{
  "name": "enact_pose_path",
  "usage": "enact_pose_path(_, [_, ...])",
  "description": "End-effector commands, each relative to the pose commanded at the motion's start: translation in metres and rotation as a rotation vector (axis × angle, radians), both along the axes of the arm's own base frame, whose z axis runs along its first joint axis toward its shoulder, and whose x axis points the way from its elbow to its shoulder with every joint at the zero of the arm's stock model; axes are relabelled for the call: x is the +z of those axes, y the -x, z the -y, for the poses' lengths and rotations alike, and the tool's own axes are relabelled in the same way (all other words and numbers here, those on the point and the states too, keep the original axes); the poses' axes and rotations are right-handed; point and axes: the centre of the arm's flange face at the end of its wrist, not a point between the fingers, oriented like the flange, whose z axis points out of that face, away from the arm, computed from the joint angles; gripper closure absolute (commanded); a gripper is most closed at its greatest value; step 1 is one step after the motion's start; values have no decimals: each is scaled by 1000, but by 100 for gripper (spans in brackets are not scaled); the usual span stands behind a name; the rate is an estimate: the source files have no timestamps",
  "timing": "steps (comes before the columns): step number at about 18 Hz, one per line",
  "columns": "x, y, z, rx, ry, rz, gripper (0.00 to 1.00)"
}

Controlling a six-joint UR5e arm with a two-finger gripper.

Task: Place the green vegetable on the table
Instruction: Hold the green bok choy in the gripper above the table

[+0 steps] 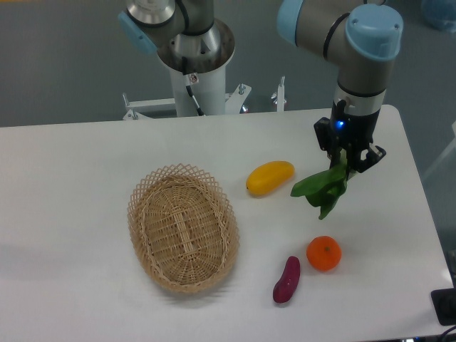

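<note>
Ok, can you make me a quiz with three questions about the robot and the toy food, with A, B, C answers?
1. Where is the green vegetable?
A. in the basket
B. hanging from the gripper
C. beside the purple piece

2. How many toy foods lie flat on the table?
A. three
B. one
C. five

3. What is inside the basket?
A. the orange
B. the mango
C. nothing

Answers:
1 B, its leaves dangle below the shut jaws.
2 A, mango, orange and purple piece lie there.
3 C, only its woven bottom shows.
</note>
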Motion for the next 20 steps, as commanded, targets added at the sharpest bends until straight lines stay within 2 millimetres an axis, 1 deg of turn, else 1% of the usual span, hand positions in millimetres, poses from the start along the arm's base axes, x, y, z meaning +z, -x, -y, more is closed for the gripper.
enact_pose_path(2, [-2,-1,0,0,1,1,62])
enact_pose_path(4, [-1,1,-1,0,-1,-3,62])
enact_pose_path(9, [-6,1,3,5,3,5,62])
enact_pose_path(15, [-11,-1,1,-2,9,9,62])
enact_pose_path(18, [-24,-2,-1,-20,20,23,62])
enact_pose_path(20, [-36,3,-4,-38,24,23,62])
